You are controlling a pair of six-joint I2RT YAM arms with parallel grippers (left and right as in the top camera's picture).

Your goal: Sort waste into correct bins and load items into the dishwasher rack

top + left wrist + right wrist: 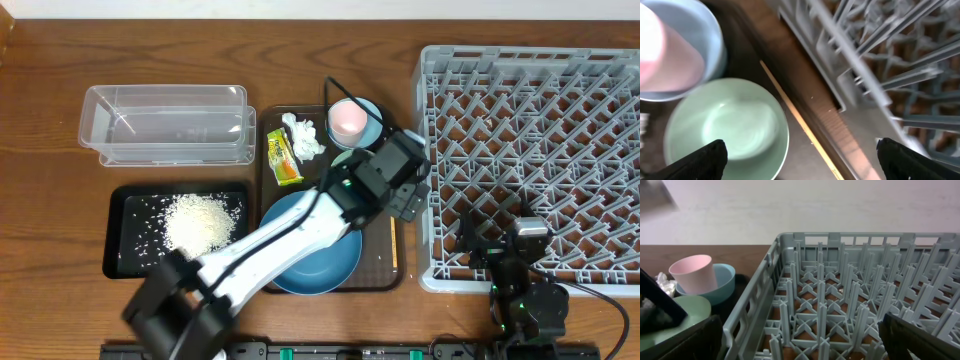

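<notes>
My left gripper (406, 199) (805, 162) is open and empty. It hovers over the right edge of the brown tray, above the thin wooden chopstick (800, 120) (394, 240). The mint-green bowl (725, 130) (670, 312) lies just to its left. The pink cup (349, 118) (665, 55) (690, 272) stands in the light-blue bowl (372, 115) (710, 35) (722, 282). The large blue bowl (320, 255) is partly under my left arm. The tissue (303, 135) and snack wrapper (283, 158) lie on the brown tray. The rice (200, 222) is in the black tray (125, 262). My right gripper (500, 237) (805, 340) is open and empty over the front-left corner of the grey rack (540, 120) (880, 50) (850, 280).
The clear tub (160, 125) stands behind the black tray at the left. The brown serving tray (385, 280) sits close against the rack's left wall. My left arm crosses the blue bowl diagonally from the front left.
</notes>
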